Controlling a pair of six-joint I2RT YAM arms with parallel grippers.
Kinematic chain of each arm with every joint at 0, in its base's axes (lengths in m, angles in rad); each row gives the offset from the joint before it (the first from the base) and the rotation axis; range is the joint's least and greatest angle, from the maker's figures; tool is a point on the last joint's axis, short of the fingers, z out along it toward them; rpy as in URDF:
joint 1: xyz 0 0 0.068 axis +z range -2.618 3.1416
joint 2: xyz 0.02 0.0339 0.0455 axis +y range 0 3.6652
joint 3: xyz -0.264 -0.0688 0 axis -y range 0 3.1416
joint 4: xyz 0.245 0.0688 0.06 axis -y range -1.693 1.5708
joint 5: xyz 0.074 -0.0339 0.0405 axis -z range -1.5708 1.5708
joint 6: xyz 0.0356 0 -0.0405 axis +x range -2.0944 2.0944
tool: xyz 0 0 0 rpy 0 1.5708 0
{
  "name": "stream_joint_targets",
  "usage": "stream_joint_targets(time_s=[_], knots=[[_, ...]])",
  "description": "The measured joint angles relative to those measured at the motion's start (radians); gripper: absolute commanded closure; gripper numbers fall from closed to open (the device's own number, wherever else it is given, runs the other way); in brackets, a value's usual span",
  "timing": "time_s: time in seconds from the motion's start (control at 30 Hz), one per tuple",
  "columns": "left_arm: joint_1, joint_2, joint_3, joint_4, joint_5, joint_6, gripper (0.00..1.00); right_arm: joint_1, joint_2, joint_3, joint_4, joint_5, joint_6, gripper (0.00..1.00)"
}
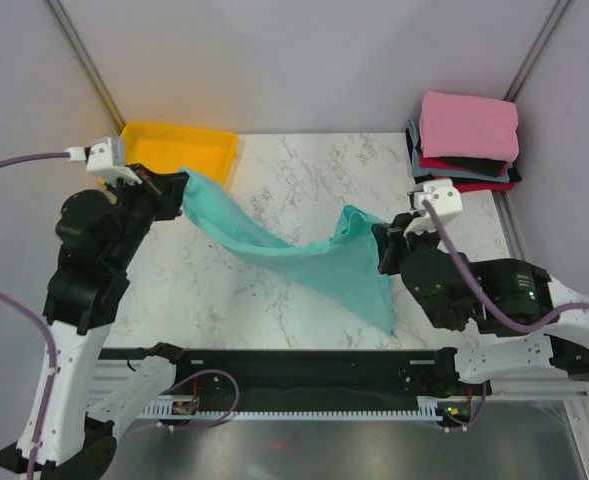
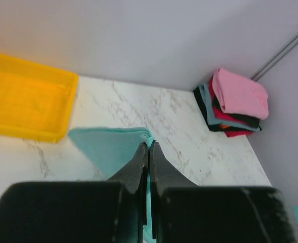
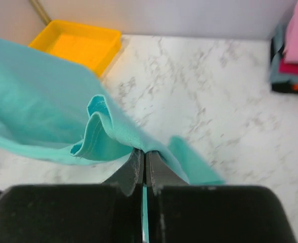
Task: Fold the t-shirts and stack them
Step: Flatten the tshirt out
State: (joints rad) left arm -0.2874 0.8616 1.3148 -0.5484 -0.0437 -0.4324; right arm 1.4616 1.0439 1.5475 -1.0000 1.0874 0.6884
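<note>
A teal t-shirt (image 1: 294, 245) hangs stretched between both grippers above the marble table (image 1: 304, 170). My left gripper (image 1: 179, 185) is shut on its left end; in the left wrist view the cloth (image 2: 108, 144) shows pinched at the gripper's tips (image 2: 149, 145). My right gripper (image 1: 382, 245) is shut on the right end, and a flap hangs down below it. In the right wrist view the teal cloth (image 3: 47, 106) bunches over the gripper's tips (image 3: 144, 152). A stack of folded t-shirts (image 1: 466, 140) with a pink one on top sits at the back right.
A yellow plastic tray (image 1: 179, 148) stands at the back left, just behind the left gripper. Walls enclose the table at back and sides. The stack also shows in the left wrist view (image 2: 235, 104).
</note>
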Motion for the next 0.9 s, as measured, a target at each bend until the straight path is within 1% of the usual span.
stream_joint_targets(time_s=[0.07, 0.13, 0.17, 0.27, 0.37, 0.43, 0.53, 0.7, 0.8, 0.9], knots=[[0.000, -0.058, 0.031, -0.001, -0.005, 0.042, 0.98, -0.032, 0.047, 0.025, 0.053, 0.034, -0.144, 1.00], [0.000, -0.088, 0.058, -0.005, -0.008, 0.077, 0.98, -0.091, 0.105, 0.027, 0.115, -0.003, -0.269, 1.00], [0.000, -0.092, 0.068, -0.010, -0.010, 0.092, 0.98, -0.197, 0.138, 0.028, 0.143, -0.033, -0.318, 1.00], [0.000, -0.088, 0.076, -0.052, -0.012, 0.119, 0.98, -0.414, 0.208, 0.007, 0.222, -0.181, -0.411, 1.00], [0.000, -0.081, 0.087, -0.114, -0.018, 0.142, 0.98, -0.558, 0.190, -0.003, 0.260, -0.280, -0.462, 1.00], [0.000, -0.080, 0.111, -0.148, -0.025, 0.158, 0.98, -0.587, 0.131, -0.003, 0.294, -0.328, -0.504, 1.00], [0.000, -0.093, 0.156, -0.169, -0.013, 0.190, 0.98, -0.579, -0.011, -0.003, 0.351, -0.401, -0.563, 1.00], [0.000, -0.209, 0.179, -0.140, 0.083, 0.243, 0.98, -0.579, -0.294, -0.001, 0.468, -0.587, -0.672, 1.00], [0.000, -0.263, 0.224, -0.114, 0.127, 0.262, 0.98, -0.579, -0.365, 0.039, 0.512, -0.663, -0.715, 1.00], [0.000, -0.272, 0.279, -0.076, 0.146, 0.281, 0.98, -0.579, -0.352, 0.077, 0.532, -0.701, -0.761, 1.00]])
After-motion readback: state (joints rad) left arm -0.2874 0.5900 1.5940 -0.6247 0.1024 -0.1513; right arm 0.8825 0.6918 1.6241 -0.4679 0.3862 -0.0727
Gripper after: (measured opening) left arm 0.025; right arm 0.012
